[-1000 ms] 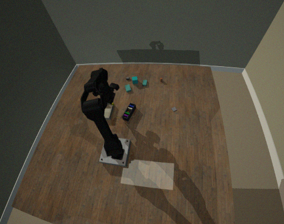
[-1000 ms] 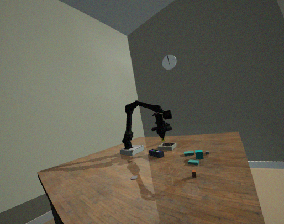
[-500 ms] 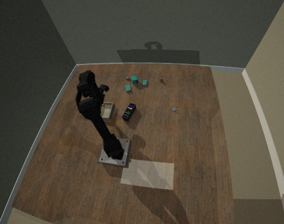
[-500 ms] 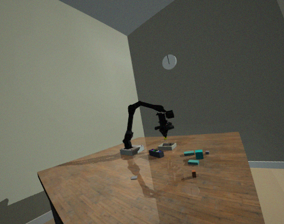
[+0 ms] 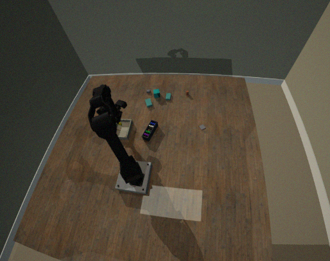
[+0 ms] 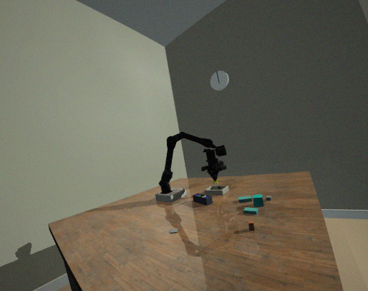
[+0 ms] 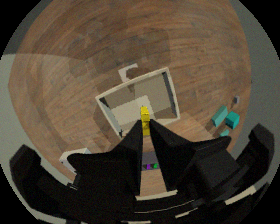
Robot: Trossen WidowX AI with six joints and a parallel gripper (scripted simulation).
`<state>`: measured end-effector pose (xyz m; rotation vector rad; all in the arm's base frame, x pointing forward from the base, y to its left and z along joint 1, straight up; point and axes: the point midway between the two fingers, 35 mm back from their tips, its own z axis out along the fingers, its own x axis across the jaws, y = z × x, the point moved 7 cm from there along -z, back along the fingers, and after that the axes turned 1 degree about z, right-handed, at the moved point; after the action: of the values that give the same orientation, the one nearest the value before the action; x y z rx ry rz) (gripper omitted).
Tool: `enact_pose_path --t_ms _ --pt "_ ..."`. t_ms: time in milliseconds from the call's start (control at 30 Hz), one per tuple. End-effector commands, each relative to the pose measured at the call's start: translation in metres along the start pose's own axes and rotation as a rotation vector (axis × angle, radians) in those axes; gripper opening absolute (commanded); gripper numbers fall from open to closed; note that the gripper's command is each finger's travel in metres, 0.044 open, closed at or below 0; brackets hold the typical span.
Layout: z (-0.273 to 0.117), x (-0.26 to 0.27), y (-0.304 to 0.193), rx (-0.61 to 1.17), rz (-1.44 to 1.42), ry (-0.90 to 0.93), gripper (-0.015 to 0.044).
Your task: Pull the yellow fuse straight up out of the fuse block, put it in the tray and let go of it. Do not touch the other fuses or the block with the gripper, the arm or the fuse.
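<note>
One small yellow fuse sits pinched between the tips of the black parallel-jaw gripper, whose jaws are drawn in narrow on it, with only its upper end poking out past the fingertips in the wrist view. It looks like a light, rigid little block with smooth faces, so a firm squeeze across its flat sides, as here, should carry it; a piece that small could slip or twist if the pinch eased early. Just beyond the fingertips lies the shallow grey square tray, its pale floor directly under the fuse. From the exterior view the gripper hangs a little above the tray, the fuse not yet down inside it. Next to the tray, apart from arm and fuse, stands the dark fuse block with its remaining coloured fuses. Farther off on the wooden table lie several teal blocks.
</note>
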<state>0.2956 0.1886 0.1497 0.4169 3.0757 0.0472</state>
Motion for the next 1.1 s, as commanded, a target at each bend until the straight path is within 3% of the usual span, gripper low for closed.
enact_pose_path --t_ms 0,533,933,1067 --pt "0.012 0.001 -0.001 0.012 0.004 0.006 0.0" --pt "0.025 0.001 -0.002 0.012 0.004 0.006 0.0" --pt "0.022 0.001 -0.001 0.005 0.0 0.004 0.0315" --pt "-0.012 0.001 -0.001 0.012 0.004 0.006 0.033"
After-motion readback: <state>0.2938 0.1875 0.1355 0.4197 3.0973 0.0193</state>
